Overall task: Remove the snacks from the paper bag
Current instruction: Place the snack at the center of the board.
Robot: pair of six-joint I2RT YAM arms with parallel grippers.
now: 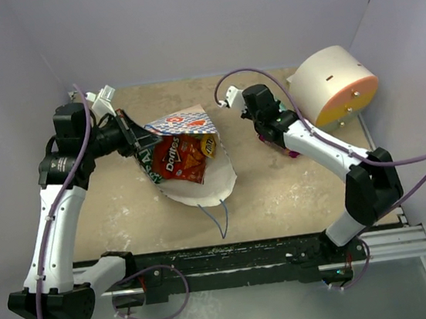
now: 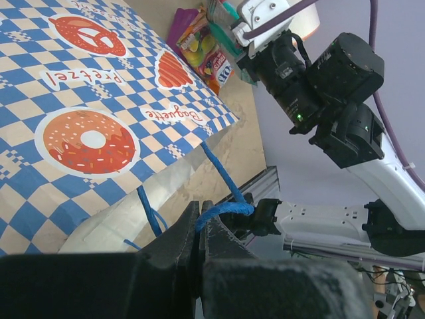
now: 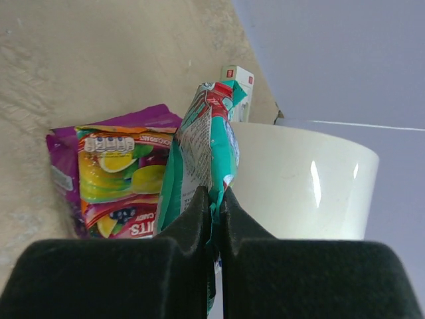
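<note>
Paper bag (image 1: 202, 194) lay open on the tabletop (image 1: 127, 217), red chip bag (image 1: 180, 157) inside. Left wrist view only: left fingers (image 2: 180, 236) pinched its blue string handle (image 2: 226, 210). Right wrist view only: right fingers (image 3: 189, 222) clamped the teal candy bag (image 3: 206, 146) — lower end hidden.

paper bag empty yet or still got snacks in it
Not empty: the paper bag holds a red Doritos bag and a yellow packet.

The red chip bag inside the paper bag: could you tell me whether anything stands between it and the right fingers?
Nothing visible lies on the tan table between the red chip bag and the right gripper, but its fingers are shut on a shiny teal packet.
</note>
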